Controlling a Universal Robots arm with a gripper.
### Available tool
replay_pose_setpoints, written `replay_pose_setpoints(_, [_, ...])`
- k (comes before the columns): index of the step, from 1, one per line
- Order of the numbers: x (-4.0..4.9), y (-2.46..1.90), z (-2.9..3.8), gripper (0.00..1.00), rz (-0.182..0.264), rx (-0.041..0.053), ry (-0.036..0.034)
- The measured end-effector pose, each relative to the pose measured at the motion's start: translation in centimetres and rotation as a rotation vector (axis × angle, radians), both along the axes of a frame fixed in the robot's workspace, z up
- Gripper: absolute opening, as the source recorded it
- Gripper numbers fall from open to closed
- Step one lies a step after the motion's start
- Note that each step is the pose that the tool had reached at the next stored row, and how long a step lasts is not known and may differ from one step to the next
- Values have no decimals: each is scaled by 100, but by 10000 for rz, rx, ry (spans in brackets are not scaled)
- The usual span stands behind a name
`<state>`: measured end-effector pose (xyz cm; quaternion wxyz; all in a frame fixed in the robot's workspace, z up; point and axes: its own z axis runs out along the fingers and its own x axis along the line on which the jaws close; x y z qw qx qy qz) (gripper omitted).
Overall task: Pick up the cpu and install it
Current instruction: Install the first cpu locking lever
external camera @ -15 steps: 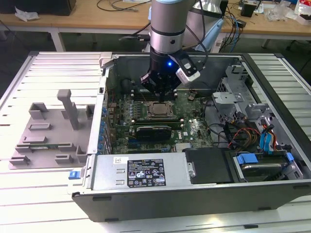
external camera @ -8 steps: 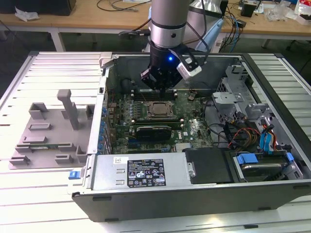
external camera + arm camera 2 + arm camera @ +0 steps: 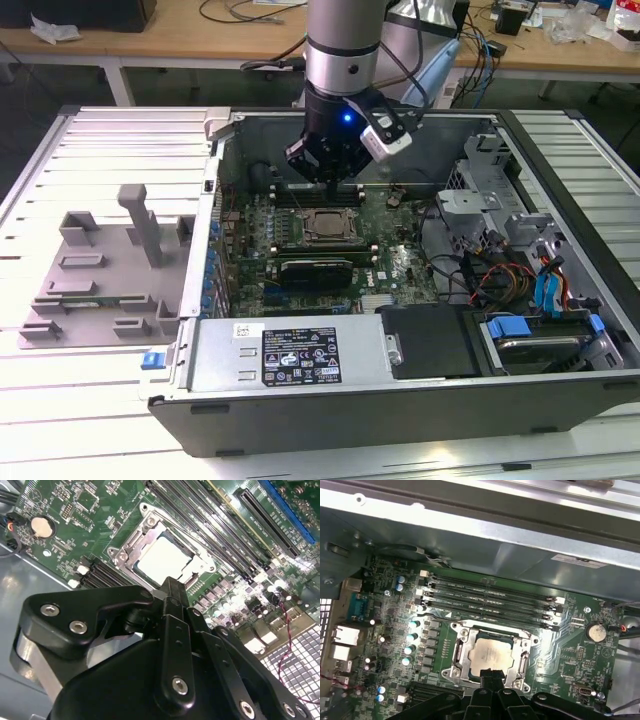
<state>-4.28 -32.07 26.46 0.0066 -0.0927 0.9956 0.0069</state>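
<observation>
In the exterior view, the black two-fingered gripper (image 3: 330,180) hangs inside the open grey metal computer case (image 3: 300,400), close above the green motherboard (image 3: 400,265). There the small square silvery-topped cpu (image 3: 322,226) lies in its socket frame.

In the second wrist view, the gripper (image 3: 172,586) has its tips pressed together with nothing between them, just beside the seated cpu (image 3: 162,560).

In the first wrist view, the closed, empty gripper (image 3: 490,674) sits at one edge of the cpu (image 3: 492,655). The long black memory slots (image 3: 490,600) lie on the opposite side.
</observation>
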Motion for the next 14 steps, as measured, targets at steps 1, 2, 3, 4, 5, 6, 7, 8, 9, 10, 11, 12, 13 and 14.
replay_pose_setpoints(1, [-9,0,0,11,-1,0,0])
replay_pose_setpoints(2, [-23,0,0,11,-1,0,0])
replay_pose_setpoints(3, [-33,0,0,11,-1,1,0])
replay_pose_setpoints(4, [-50,0,0,11,0,0,0])
replay_pose_setpoints(5, [-78,0,0,11,0,0,0])
replay_pose_setpoints(6, [-100,0,0,11,0,0,0])
replay_pose_setpoints(7, [-115,0,0,11,0,1,0])
replay_pose_setpoints(8, [-127,0,0,11,-1,0,0])
replay_pose_setpoints(9, [-150,0,0,11,-1,-1,0])
replay_pose_setpoints(10, [-171,0,0,11,-1,0,1])
replay_pose_setpoints(11, [-193,0,0,11,-1,0,1])
replay_pose_setpoints(12, [-223,0,0,11,0,0,0])
replay_pose_setpoints(13, [-245,0,0,11,-1,0,0])
replay_pose_setpoints(14, [-266,0,0,11,-1,0,0])
